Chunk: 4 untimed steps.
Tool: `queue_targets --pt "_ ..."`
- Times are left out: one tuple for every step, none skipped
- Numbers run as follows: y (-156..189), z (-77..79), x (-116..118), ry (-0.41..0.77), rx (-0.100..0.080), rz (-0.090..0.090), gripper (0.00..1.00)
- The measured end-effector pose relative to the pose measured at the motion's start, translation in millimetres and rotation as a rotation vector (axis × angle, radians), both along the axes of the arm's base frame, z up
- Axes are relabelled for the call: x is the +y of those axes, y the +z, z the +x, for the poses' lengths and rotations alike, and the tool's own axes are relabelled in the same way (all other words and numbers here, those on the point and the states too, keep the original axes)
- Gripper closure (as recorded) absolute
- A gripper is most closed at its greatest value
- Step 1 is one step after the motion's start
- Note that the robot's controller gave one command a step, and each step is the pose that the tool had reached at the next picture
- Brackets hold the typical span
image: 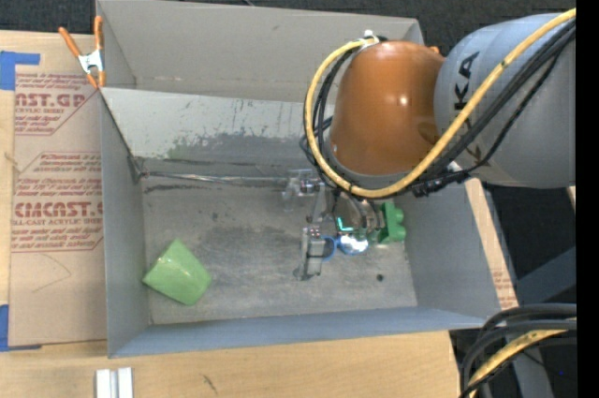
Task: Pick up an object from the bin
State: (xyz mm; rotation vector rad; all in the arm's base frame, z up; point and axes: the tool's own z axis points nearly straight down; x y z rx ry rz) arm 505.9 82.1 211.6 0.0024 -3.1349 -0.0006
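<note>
Pale green and matte, the wedge-shaped lump [178, 272] lies alone in the lower left of the frame. It rests on the bare floor of the grey metal bin [234, 40], near the left wall and the front wall. It looks like foam or soft plastic, so I judge it light, a little yielding and not fragile. Its sloping faces could squeeze out of a pinch. The better hold is probably across its thicker end, where two sides run closer to parallel, taken low enough to bite into the body.

The claw [314, 254] hangs low over the floor at lower centre, under the arm's rounded orange cover [384, 106], well apart from the wedge. Whether it is apart or together I cannot tell.

Just beside it, to the right, sit a small darker green block [392, 224] and a small blue-and-white piece [352, 243]. Both are partly hidden by the wrist. They look hard and small, so likely light but easy to nudge aside. The green block offers flat sides. The other piece I cannot judge.
</note>
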Motion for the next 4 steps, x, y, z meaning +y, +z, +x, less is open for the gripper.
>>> queue_targets --pt "-112 -3.1 72 0.076 0.0 0.002 0.0" --pt "-126 -20.2 162 0.414 -0.014 0.004 0.0" --pt "-127 -19.8 160 0.41 -0.011 0.001 1.0" --pt "120 6.1 132 0.427 -0.019 0.003 1.0"
